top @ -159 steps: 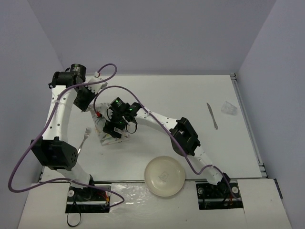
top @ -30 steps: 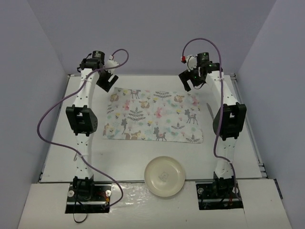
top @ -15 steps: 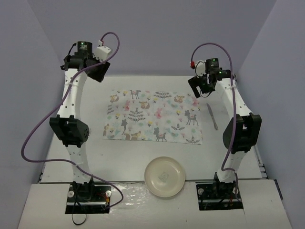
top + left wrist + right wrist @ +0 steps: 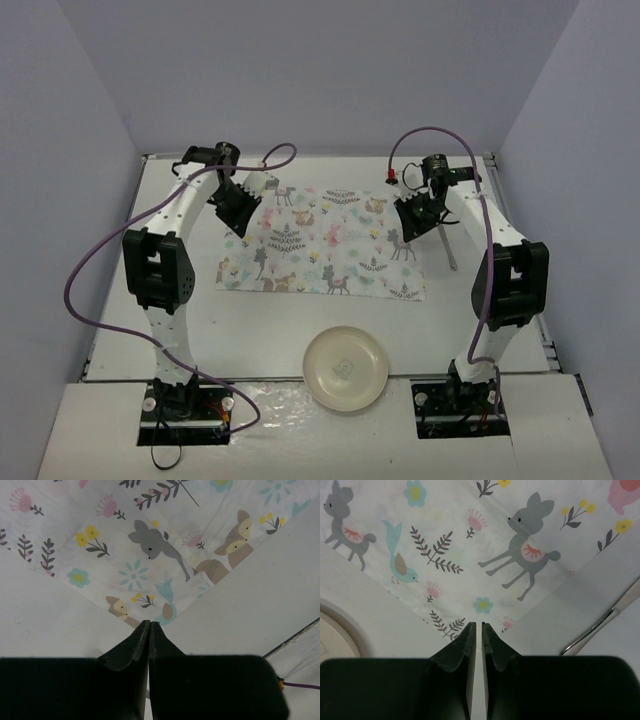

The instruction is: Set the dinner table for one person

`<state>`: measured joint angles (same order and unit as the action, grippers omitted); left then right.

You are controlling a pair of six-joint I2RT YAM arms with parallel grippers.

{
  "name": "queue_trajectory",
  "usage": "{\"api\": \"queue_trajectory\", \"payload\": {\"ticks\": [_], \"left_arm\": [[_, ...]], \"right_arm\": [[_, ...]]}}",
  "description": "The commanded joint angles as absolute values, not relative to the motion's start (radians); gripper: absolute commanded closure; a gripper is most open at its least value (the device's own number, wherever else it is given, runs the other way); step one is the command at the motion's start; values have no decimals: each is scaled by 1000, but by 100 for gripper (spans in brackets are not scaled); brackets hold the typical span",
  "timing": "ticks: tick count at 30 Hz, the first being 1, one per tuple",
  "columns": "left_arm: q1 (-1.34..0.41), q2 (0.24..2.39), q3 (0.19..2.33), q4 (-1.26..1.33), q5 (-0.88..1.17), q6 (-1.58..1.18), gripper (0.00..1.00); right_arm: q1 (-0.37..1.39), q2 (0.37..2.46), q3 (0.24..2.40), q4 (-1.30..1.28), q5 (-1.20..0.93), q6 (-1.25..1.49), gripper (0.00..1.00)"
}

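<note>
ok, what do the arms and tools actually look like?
Left arm and right arm: white links, chunky black joint housings, a looping purple cable on each, and a red connector on the right one. Left tool and right tool: black body, two black tapered fingers.

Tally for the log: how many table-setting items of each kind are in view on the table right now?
On the dinner table:
placemat: 1
plate: 1
knife: 1
Total: 3
</note>
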<state>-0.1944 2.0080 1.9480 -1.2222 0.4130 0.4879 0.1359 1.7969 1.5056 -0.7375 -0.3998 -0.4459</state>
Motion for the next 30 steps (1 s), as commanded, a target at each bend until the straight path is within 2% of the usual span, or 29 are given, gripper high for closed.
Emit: {"api": "queue_trajectory", "payload": {"ticks": [1, 16, 30], "left_arm": [[-228, 1954, 1895, -1146, 438, 488, 100], [-279, 2096, 1805, -1115, 389, 487, 100], [-233, 2173, 1740, -1087, 401, 486, 100]], "right_arm": [[155, 1766, 1500, -740, -456, -431, 92], [165, 1970, 1507, -700, -307, -376, 99], [181, 2107, 1565, -690, -136, -353, 97]]}}
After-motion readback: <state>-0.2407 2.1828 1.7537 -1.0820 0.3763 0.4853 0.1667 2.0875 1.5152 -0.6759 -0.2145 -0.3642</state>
